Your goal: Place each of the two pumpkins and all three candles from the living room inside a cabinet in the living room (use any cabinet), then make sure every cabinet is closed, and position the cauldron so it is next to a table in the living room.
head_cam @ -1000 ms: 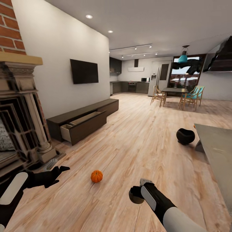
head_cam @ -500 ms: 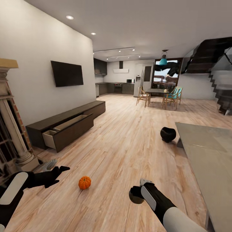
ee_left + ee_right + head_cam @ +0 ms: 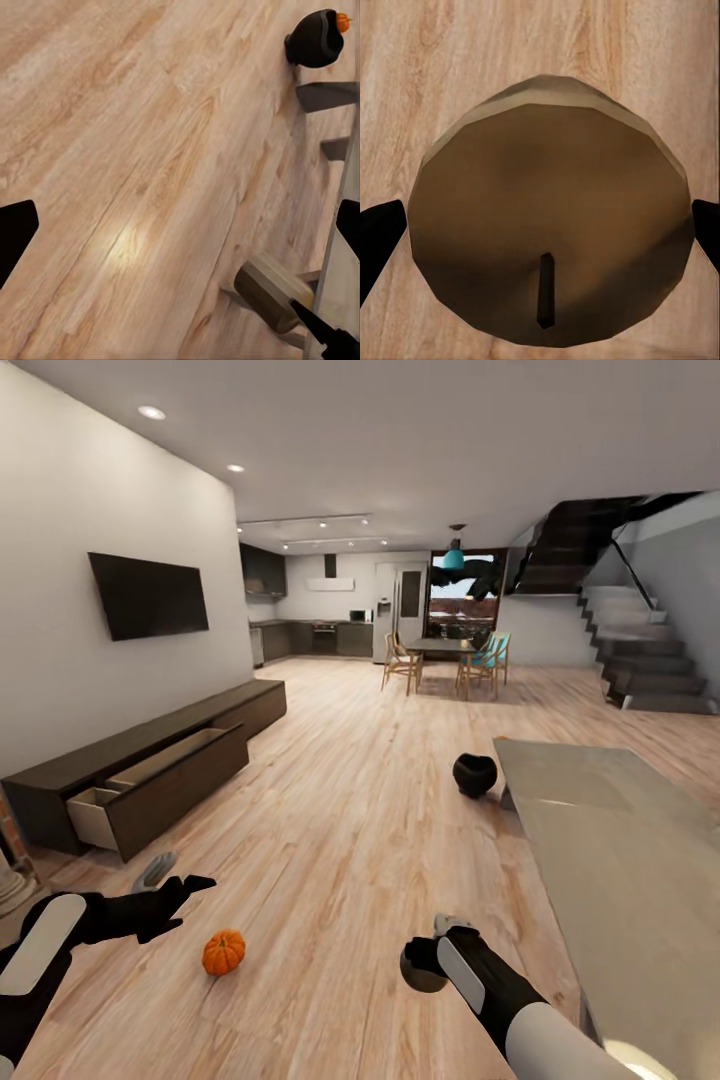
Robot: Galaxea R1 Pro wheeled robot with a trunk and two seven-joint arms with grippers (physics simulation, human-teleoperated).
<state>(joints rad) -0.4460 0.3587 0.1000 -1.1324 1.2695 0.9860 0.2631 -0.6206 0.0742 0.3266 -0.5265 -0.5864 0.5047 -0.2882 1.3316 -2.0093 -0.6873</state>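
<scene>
Right claw [image 3: 425, 963]: I have it gripping a brown candle [image 3: 551, 217], ready for the cabinet.
Left claw [image 3: 175, 895]: spread, empty.
Pumpkin [image 3: 223, 952]: near floor, beside my left claw.
Cabinet [image 3: 150, 775]: far left, drawer open to receive.
Cauldron [image 3: 474, 774]: touching the tabletop [image 3: 600, 840].

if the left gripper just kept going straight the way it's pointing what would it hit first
Most likely bare wood floor: the left gripper has only planks straight ahead in its wrist view. The black cauldron and the candle sit off that line, though depth is hard to judge.
</scene>
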